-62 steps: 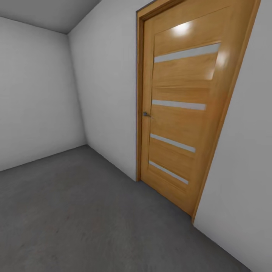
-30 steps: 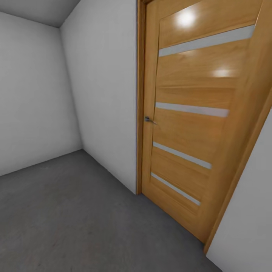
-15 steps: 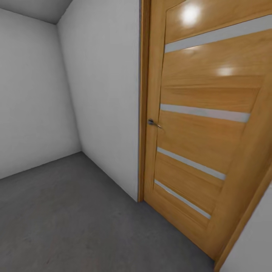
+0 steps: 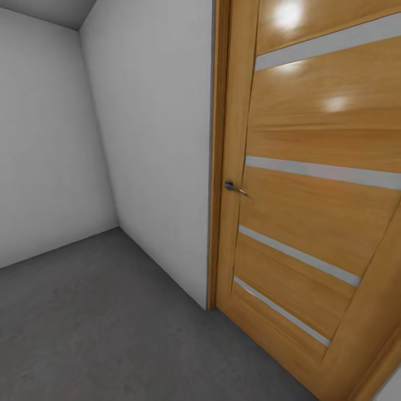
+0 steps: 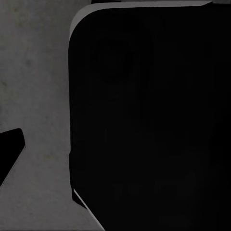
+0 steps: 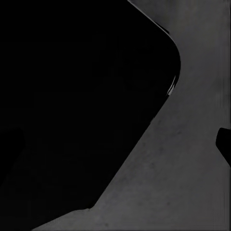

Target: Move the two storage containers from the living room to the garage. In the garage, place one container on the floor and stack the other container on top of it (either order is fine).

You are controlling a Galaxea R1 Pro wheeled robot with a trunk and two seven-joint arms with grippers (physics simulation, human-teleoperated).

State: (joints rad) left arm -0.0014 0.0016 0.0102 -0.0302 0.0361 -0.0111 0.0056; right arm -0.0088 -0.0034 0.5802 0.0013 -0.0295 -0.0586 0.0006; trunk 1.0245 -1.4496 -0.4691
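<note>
One honey-wood door (image 4: 312, 184) with four frosted strips, meeting rough dark grey concrete floor (image 4: 111, 323); jaw state cannot be told.

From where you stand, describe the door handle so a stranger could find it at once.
Start at the honey-wood door set in the white wall above the grey concrete floor. On its left edge, beside the frame and just below the second frosted strip, sits the door handle: a small dark metal lever, the door's only metal part.
</note>
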